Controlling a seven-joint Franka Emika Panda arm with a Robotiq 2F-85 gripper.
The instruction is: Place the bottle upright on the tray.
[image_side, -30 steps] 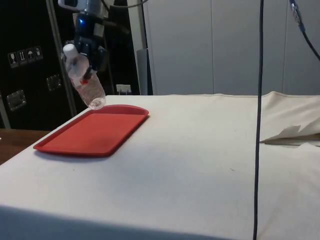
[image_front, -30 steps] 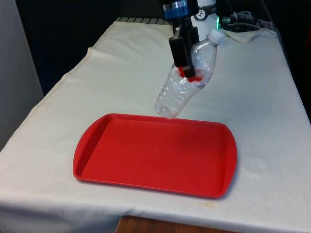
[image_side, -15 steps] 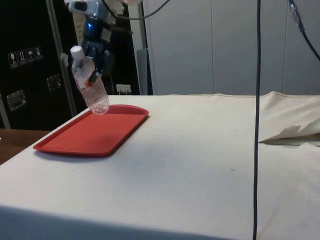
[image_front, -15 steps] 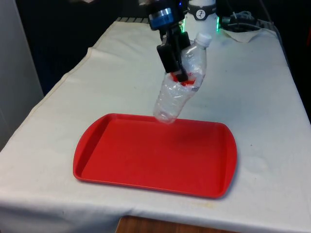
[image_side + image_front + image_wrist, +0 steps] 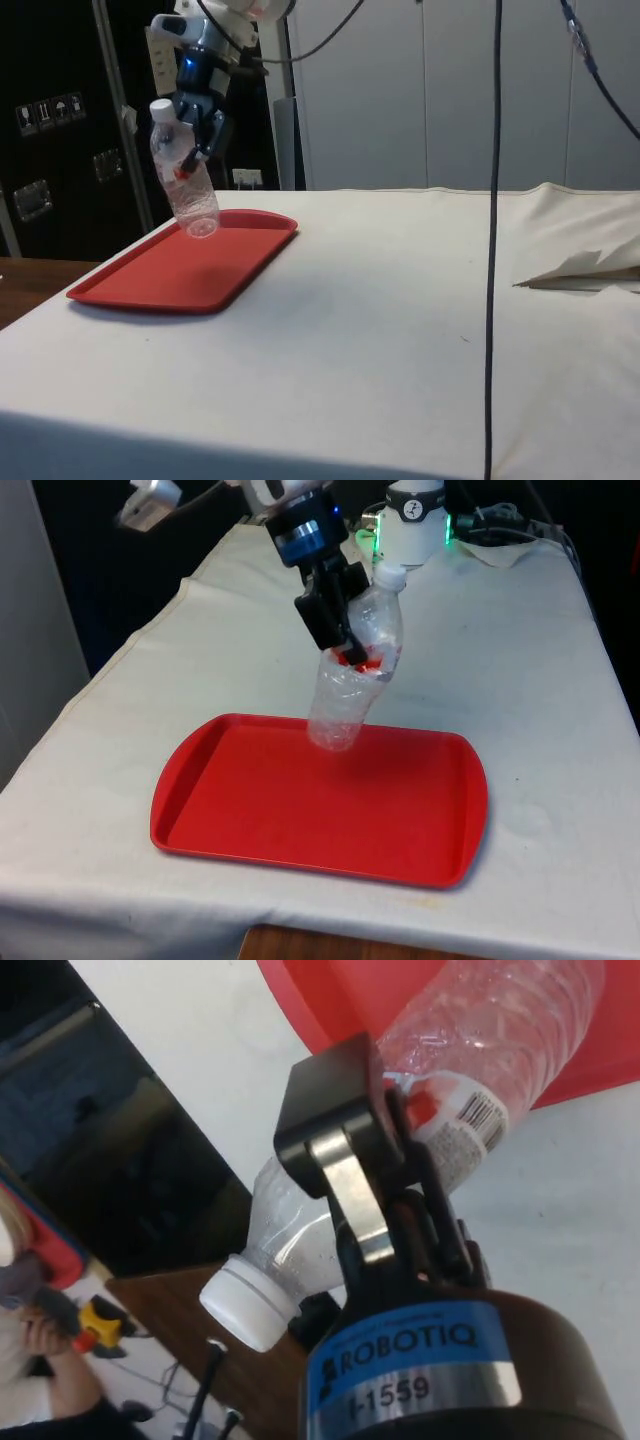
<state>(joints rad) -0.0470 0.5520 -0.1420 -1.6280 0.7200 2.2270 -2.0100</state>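
White cloth covers the table (image 5: 540,680), where a red tray (image 5: 250,810) lies near the front edge. Above the tray's far rim, toward the front view's right, hangs a clear plastic bottle (image 5: 352,680), tilted, its white cap uppermost and its base clear of the tray. Clamped around its labelled middle is the black tool (image 5: 340,630).

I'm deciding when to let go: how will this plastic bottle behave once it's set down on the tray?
The clear plastic bottle looks empty, so probably light and easily toppled. The gripper holds it tilted above the red tray; released now, it would likely fall over and roll. Its thin walls look crumpled, so it may flex under the grip.
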